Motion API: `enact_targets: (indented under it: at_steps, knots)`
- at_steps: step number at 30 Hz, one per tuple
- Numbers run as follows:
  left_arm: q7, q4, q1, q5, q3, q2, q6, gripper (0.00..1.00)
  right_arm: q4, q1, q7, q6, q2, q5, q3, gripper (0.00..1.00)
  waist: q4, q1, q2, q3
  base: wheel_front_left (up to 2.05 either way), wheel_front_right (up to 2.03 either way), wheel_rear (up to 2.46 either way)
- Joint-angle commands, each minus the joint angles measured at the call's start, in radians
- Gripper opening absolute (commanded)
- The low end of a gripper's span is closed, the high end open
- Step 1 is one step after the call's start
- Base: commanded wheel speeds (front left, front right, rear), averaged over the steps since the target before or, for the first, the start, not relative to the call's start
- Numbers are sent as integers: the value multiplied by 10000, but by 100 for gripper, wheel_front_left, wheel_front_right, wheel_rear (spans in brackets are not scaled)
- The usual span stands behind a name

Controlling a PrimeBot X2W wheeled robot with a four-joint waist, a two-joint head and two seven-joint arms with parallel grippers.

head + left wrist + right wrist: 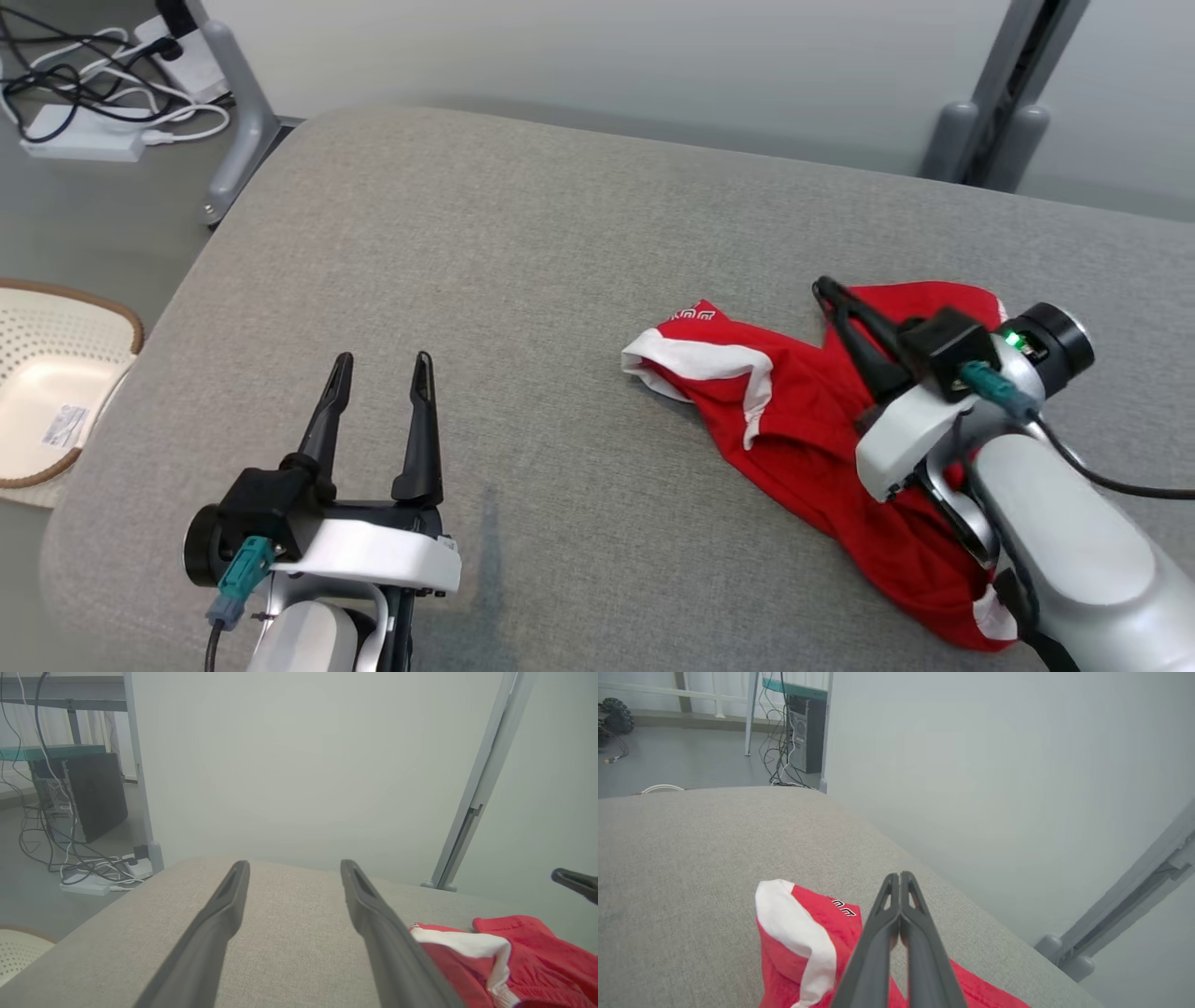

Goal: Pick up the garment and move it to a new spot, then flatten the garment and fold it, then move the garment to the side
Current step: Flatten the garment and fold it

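A red garment (803, 411) with white trim lies crumpled on the right side of the grey padded table (485, 261). My right gripper (826, 287) is over the garment's far edge with its fingers pressed together. In the right wrist view the right gripper (899, 875) is shut with no cloth showing between the tips, and the garment (808, 924) lies below and to the left. My left gripper (383, 359) stands open over bare table at the lower left, well apart from the garment. In the left wrist view the left gripper (294, 868) has the garment (537, 956) off to its right.
A white perforated basket (47, 373) sits on the floor off the table's left edge. Cables and a power strip (84, 131) lie at the far left by a grey stand leg (238, 112). Another stand (990, 121) rises behind the table at the right.
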Motion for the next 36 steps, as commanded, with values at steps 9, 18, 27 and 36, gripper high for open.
enact_targets:
  at_steps: [9,18,27,36]
  knots:
    - [-8,-227,211,58,221,31,-63,100,-2085,1669,-460,-3,612,485,-3320,0,-910,0,0,-311,0,0,0]
    - [-8,-97,443,-68,475,31,-230,100,-3773,3942,-364,-1,1328,726,-5496,0,-1687,0,0,-463,0,0,0]
    - [-9,171,433,-69,304,31,-336,100,-4246,5076,-145,-1,1571,109,-5875,100,-1885,0,0,-452,0,0,0]
    - [-9,218,356,-59,233,36,-365,100,-4376,5046,-17,-1,1545,-180,-5701,100,-1805,0,0,-521,0,0,0]
